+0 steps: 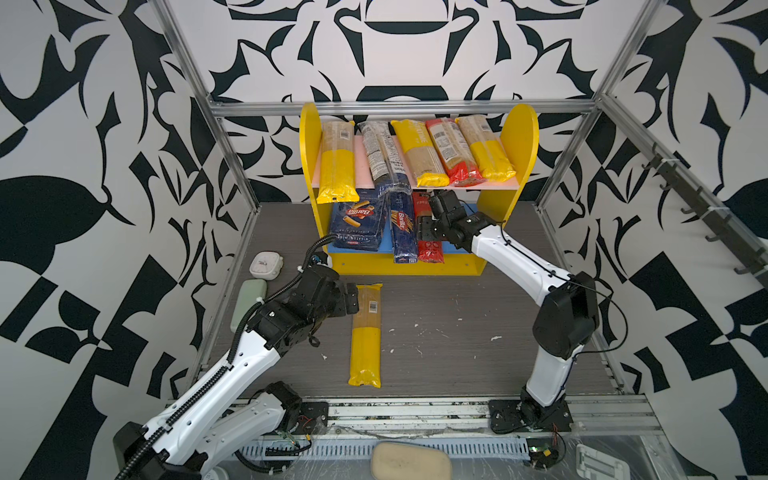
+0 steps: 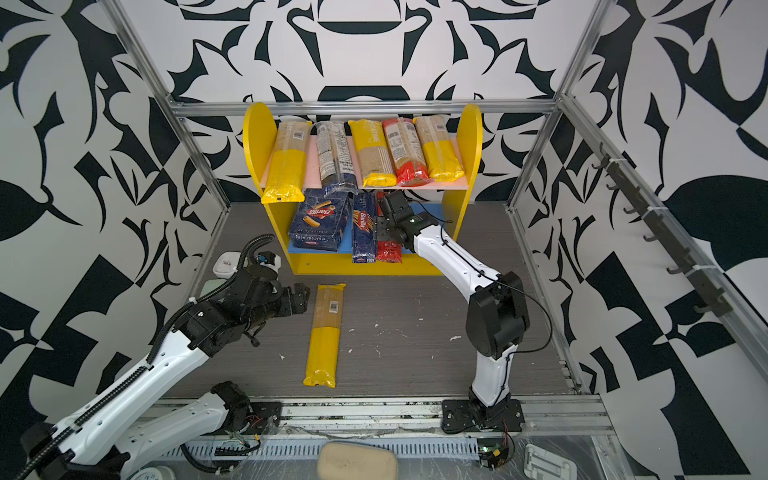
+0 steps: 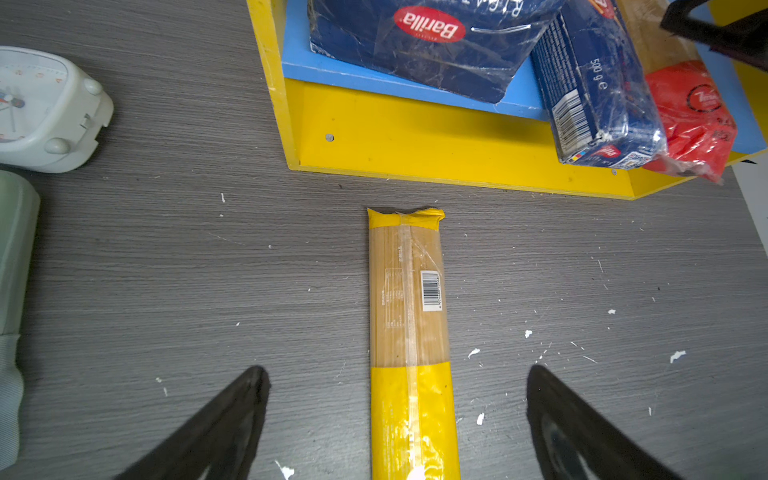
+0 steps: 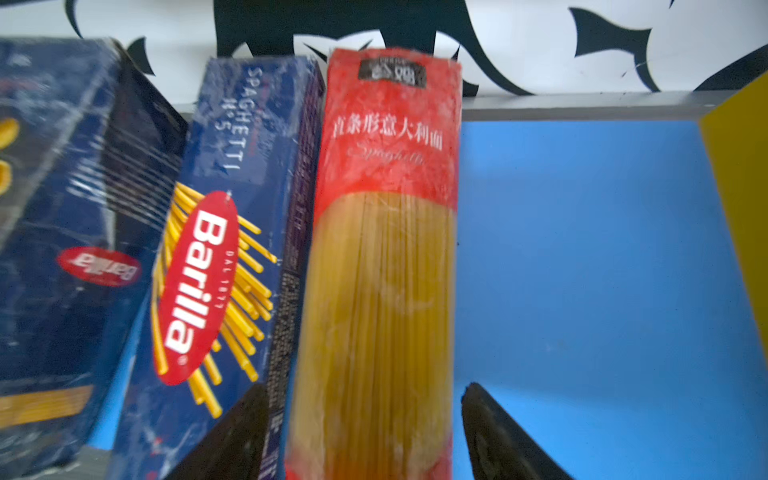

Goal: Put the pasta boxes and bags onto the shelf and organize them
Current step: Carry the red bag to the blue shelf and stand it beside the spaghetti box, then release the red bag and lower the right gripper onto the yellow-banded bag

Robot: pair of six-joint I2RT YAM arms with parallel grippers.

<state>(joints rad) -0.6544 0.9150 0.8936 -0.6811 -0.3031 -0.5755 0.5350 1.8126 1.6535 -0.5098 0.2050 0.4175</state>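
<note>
At the far left of the grey wood-grain bench [image 1: 457, 324] sit a white rounded alarm clock [image 1: 266, 264] and a pale green oblong case [image 1: 249, 299]. Next, the left arm's fingers [image 3: 224, 428] stand wide apart and hold nothing. There is one on each side of a long clear spaghetti bag with yellow ends [image 1: 365, 332]. That bag lies flat on the bench, in front of the shelf and apart from it.

The small two-tier wooden shelf with yellow round-topped sides [image 1: 519, 137] stands at the back. Its pink upper board [image 1: 358, 158] carries five long spaghetti bags [image 1: 419, 153] side by side. Its blue lower board [image 4: 582, 249] holds three packs. From the left they are a wide dark blue Barilla rigatoni block [image 1: 357, 222], a narrow dark blue Barilla spaghetti box [image 1: 402, 228] and a red-ended clear spaghetti bag [image 4: 382, 270] just beside the box. The right arm's fingers [image 4: 494, 449] are parted either side of this red bag, with a small gap showing on each side.
</note>
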